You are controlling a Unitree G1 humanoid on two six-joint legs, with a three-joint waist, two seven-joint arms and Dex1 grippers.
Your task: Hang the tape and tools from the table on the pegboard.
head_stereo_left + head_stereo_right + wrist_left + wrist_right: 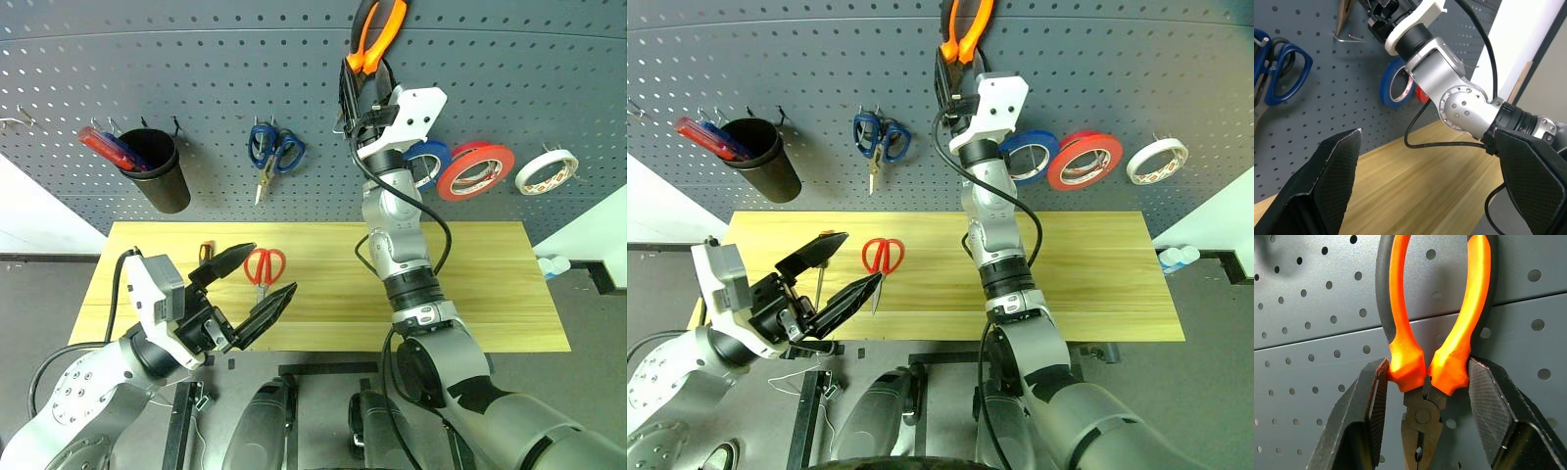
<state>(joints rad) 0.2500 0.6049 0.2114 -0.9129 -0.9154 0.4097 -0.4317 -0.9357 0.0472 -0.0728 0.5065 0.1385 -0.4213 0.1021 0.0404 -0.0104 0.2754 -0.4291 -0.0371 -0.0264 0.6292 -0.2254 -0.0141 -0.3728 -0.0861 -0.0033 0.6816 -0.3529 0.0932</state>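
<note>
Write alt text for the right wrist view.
The right gripper clamps orange-and-black pliers at the base of their handles, holding them against the grey pegboard. The handles loop upward and the pliers' metal head points down between the black fingers.

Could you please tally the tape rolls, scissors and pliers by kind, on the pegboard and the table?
Tape rolls: 3 (blue roll, red roll, white roll)
Scissors: 2 (blue scissors, red scissors)
Pliers: 1 (orange-handled pliers)
Total: 6
</note>
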